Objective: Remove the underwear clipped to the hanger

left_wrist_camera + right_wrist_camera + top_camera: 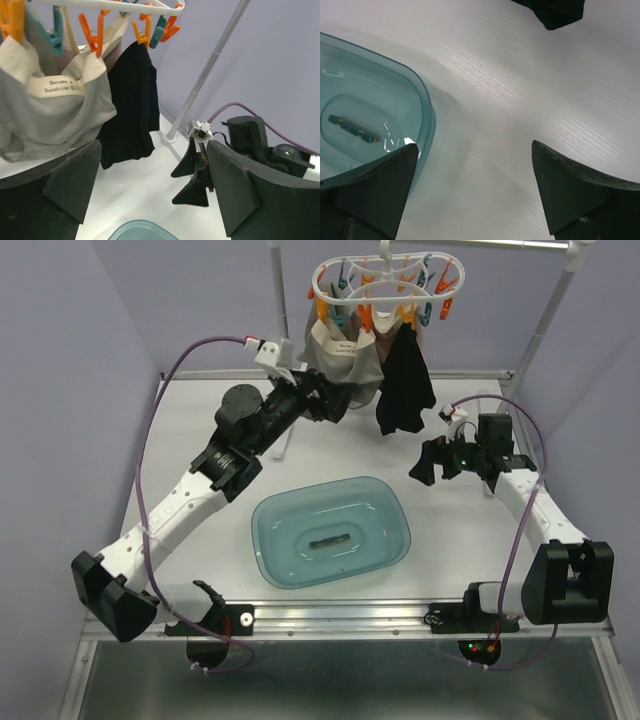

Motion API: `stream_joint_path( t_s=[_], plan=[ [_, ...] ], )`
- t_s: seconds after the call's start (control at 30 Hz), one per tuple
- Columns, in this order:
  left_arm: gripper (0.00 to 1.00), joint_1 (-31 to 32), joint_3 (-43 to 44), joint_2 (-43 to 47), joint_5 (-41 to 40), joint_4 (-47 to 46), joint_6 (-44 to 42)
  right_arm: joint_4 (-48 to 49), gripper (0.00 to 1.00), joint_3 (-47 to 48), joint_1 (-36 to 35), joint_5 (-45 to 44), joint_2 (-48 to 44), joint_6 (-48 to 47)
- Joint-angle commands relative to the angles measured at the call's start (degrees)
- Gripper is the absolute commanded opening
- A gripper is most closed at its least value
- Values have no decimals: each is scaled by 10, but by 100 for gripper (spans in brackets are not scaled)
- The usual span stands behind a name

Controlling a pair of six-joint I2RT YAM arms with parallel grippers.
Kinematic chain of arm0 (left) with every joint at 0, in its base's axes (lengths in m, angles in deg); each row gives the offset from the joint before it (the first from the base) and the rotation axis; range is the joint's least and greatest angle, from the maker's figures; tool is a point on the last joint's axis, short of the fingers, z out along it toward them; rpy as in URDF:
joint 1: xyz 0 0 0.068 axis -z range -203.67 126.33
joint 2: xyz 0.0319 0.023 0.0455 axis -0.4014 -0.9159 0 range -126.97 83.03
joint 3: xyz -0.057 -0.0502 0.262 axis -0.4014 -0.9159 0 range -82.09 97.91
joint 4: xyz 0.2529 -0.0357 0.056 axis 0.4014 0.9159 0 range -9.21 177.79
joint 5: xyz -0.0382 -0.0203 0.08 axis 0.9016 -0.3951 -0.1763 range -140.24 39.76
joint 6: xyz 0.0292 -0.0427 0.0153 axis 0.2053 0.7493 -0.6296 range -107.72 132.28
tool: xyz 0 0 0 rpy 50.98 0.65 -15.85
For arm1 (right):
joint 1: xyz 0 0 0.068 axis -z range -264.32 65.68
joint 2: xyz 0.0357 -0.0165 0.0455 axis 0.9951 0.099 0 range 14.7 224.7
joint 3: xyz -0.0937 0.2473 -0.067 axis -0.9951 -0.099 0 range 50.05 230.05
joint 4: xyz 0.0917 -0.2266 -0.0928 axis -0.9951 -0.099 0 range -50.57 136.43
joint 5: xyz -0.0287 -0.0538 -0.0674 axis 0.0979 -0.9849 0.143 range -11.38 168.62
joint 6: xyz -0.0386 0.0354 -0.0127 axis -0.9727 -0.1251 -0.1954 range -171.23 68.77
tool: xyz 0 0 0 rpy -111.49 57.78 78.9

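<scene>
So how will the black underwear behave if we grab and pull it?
Probably floppy: the black underwear hangs in loose folds below an orange clothespin. Likely light, so a tug may swing the hanger before the clip lets go. Soft cloth should bunch, not slip.

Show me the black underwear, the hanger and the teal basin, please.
black underwear (405, 390): top external view, middle of the cloth.
hanger (386, 265): top external view, white centre below the hook.
teal basin (258, 535): top external view, left rim.

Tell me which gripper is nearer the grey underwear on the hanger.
Left. The left gripper sits open just under the lower edge of the grey underwear; the right gripper hangs open over the table, off beyond the black underwear.
</scene>
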Motion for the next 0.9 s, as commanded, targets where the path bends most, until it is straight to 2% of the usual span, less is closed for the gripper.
stream_joint_path(
  t_s=[0.0, 0.07, 0.13, 0.27, 0.6, 0.87],
  plan=[
    [98, 31, 93, -68, -46, -45, 2, 4, 100, 1, 2, -51, -8, -40],
    [97, 44, 134, -118, -59, -53, 1, 3, 100, 0, 2, -114, -8, -52],
    [96, 49, 163, -149, -60, -56, 1, 4, 100, -1, 2, -145, -22, -76],
    [91, 51, 236, -233, -109, -73, 16, 24, 100, -31, 2, -202, -53, -108],
    [84, 49, 440, -389, -132, -63, 58, 31, 100, -41, 2, -202, -73, -118],
    [77, 37, 510, -456, -122, -68, 110, 32, 100, -42, 2, -195, -84, -121]
  ],
)
